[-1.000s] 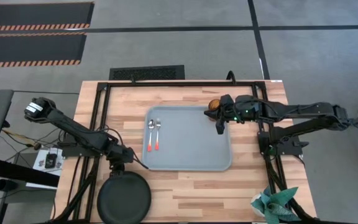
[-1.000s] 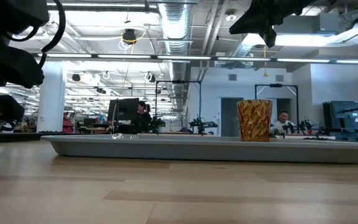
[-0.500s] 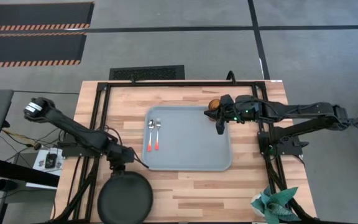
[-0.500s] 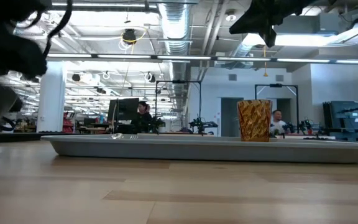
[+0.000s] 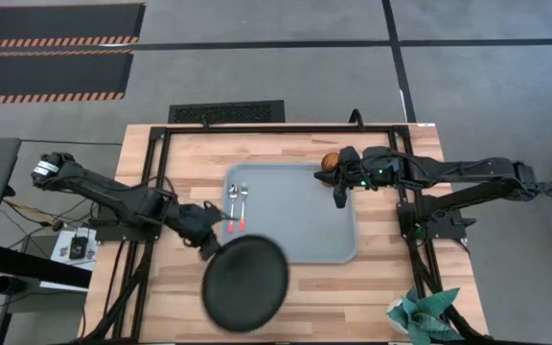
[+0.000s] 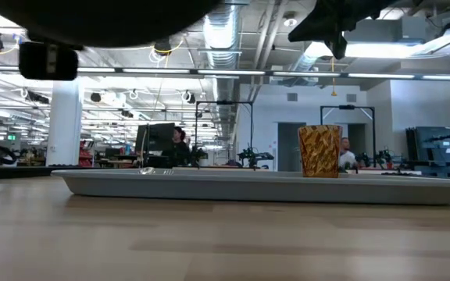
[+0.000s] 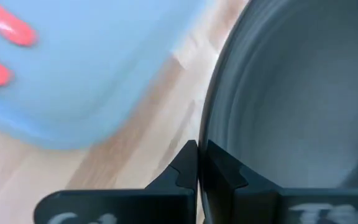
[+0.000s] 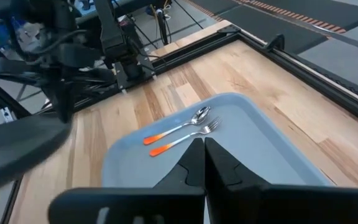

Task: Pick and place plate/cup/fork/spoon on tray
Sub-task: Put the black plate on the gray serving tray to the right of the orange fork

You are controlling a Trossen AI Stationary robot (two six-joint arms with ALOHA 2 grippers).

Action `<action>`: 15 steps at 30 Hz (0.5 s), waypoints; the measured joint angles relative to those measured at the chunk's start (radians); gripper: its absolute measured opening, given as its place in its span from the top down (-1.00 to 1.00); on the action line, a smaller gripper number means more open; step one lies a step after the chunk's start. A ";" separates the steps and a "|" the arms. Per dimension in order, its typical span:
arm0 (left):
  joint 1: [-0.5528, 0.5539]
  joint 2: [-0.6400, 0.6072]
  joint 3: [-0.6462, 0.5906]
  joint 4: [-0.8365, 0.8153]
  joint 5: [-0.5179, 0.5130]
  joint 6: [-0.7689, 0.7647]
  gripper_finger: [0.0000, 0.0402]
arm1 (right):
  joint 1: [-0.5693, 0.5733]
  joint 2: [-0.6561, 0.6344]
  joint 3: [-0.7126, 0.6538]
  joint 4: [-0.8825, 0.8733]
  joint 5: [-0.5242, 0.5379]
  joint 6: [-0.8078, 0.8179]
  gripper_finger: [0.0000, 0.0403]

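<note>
We note the left gripper [image 5: 211, 241] clamped on the rim of the plate [image 5: 245, 284], fingers [image 7: 185, 171] pinching its edge, so the dish hangs out ahead of the tool, lifted off the wood and overlapping the near corner of the tray [image 5: 305, 244]; an edge grip suits a flat dish with a raised rim. The spoon [image 5: 232, 208] and fork [image 5: 242, 206] lie side by side just beyond the tool, on the tray. The right gripper [image 5: 337, 197] hangs closed and empty over the tray's far side, the cup [image 5: 330, 162] just behind it. The table [image 5: 353, 297] is pale wood planking; behind it is an open workshop with ducting and people at desks.
</note>
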 joint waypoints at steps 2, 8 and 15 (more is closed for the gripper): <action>0.050 0.043 0.021 -0.008 -0.034 -0.069 1.00 | 0.000 0.000 0.000 0.000 -0.001 0.000 0.95; 0.212 0.227 0.063 0.017 -0.103 -0.141 1.00 | 0.000 0.000 0.000 0.003 -0.004 0.000 0.95; 0.364 0.411 0.171 0.060 -0.100 -0.093 1.00 | 0.000 0.000 0.000 0.012 -0.028 0.000 0.95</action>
